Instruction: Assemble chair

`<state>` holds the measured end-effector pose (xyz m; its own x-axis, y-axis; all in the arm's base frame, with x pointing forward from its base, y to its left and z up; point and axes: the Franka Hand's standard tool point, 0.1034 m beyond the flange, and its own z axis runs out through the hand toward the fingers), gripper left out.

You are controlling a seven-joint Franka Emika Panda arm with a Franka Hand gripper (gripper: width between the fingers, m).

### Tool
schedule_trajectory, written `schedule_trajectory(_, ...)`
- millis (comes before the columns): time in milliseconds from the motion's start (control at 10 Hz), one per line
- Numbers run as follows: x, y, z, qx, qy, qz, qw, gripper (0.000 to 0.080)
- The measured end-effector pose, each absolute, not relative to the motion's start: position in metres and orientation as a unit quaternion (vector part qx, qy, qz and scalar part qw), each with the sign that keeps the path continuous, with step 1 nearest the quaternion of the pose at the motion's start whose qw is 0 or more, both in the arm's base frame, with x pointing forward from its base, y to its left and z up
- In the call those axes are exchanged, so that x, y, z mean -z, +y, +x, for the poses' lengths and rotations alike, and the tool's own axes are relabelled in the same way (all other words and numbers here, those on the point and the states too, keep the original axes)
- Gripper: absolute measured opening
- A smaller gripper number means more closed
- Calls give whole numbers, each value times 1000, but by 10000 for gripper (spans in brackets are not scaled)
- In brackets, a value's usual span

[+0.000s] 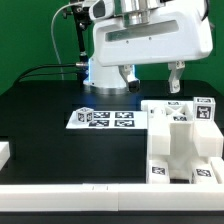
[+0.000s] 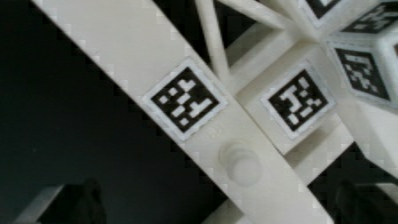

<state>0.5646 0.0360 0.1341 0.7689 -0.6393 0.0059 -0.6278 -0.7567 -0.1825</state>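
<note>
The chair parts (image 1: 181,140) stand as a cluster of chunky white pieces with black-and-white tags on the black table, at the exterior view's right. My gripper (image 1: 151,82) hangs just above and behind the cluster, its jaws spread wide. In the wrist view, crossing white bars with tags (image 2: 192,98) fill the picture very close up. One white bar (image 2: 249,170) runs between my two dark fingertips (image 2: 79,200), which stand well apart from it on either side. The gripper (image 2: 221,205) is open and holds nothing.
The marker board (image 1: 103,118) lies flat on the table at the centre. A white block (image 1: 4,153) sits at the exterior view's left edge. A white rail (image 1: 90,200) runs along the front. The robot base (image 1: 105,75) stands behind.
</note>
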Motion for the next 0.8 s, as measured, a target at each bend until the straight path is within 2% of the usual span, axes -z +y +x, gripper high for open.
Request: schedule_trajectory(800, -132, 33, 564, 37, 286, -954, 82, 649)
